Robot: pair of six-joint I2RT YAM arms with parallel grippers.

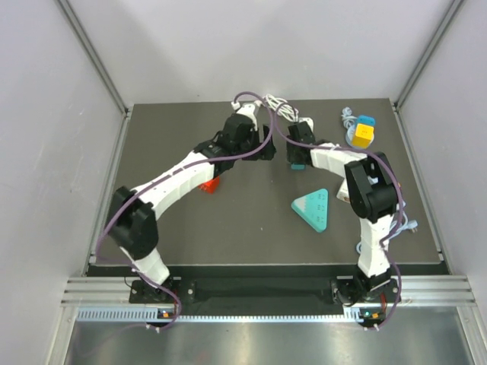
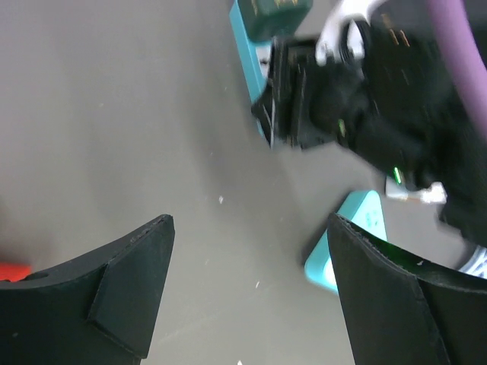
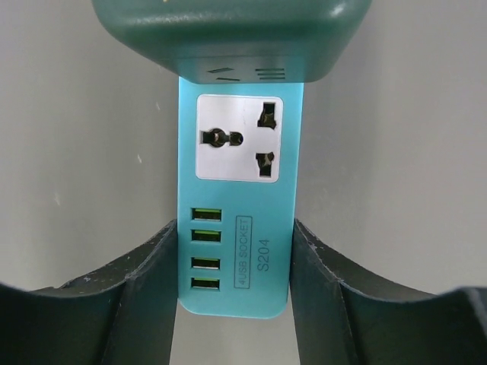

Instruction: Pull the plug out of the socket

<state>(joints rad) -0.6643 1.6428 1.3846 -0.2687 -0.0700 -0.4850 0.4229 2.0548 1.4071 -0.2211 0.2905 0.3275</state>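
Observation:
A teal socket strip (image 3: 237, 220) with several USB ports lies on the dark table between the fingers of my right gripper (image 3: 234, 232), which is shut on its sides. A dark green plug (image 3: 228, 34) sits in the strip's far end. In the top view the right gripper (image 1: 295, 156) covers most of the strip (image 1: 295, 166). My left gripper (image 1: 264, 149) is open and empty just left of it. In the left wrist view my left gripper (image 2: 249, 228) faces the strip (image 2: 253, 65) and the plug (image 2: 272, 15), well short of both.
A teal triangular block (image 1: 313, 209) lies near the table's middle right and also shows in the left wrist view (image 2: 356, 220). A yellow and blue cube (image 1: 363, 133) and a coiled white cable (image 1: 278, 106) lie at the back. A red object (image 1: 208, 185) sits under the left arm.

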